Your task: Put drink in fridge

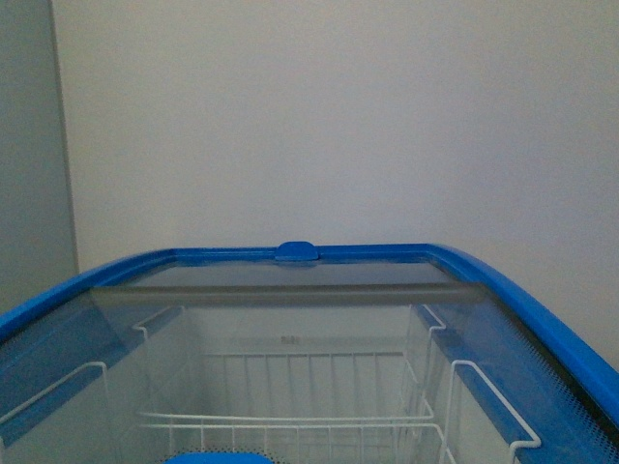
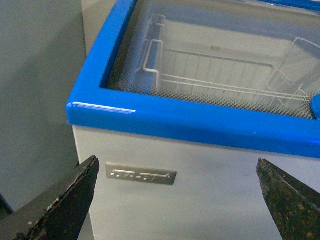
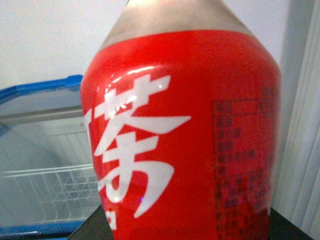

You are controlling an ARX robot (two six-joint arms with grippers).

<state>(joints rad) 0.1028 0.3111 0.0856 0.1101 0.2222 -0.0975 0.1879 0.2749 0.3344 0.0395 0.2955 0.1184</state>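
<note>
The drink (image 3: 190,140) fills the right wrist view: a red label with white characters, brown liquid above it, cap out of view. My right gripper (image 3: 185,231) is shut on the drink, with dark fingers (image 3: 89,229) showing at its base. The fridge (image 1: 542,304) is a white chest cooler with a blue rim, a curved glass lid (image 1: 290,295) and white wire baskets (image 1: 290,387). It also shows in the right wrist view (image 3: 40,87), beside the bottle. My left gripper (image 2: 177,200) is open and empty before the fridge's white side wall (image 2: 200,200), below the blue rim (image 2: 200,125).
A plain white wall (image 1: 290,116) stands behind the fridge. A grey wall (image 2: 35,90) runs beside the fridge's corner. A metal nameplate (image 2: 141,174) is on the fridge's side. A white ribbed surface (image 3: 305,150) is close by the bottle.
</note>
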